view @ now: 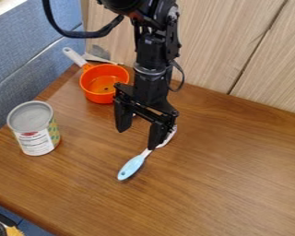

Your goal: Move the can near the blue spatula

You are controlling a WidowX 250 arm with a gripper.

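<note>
The gripper (138,138) hangs over the middle of the table, its two fingers apart and nothing between them. A can (37,129) with a grey lid and a white, green and yellow label stands upright near the table's left edge, well to the left of the gripper. The spatula (132,167), with a light blue handle, lies on the table just below the gripper in the view. Its white end runs up to the right, partly behind the right finger.
An orange pot (103,83) with a light grey handle stands behind the gripper to the left, by the wall. Blue padded panels (26,50) border the table (224,175) at the upper left. Wooden panels rise along the back.
</note>
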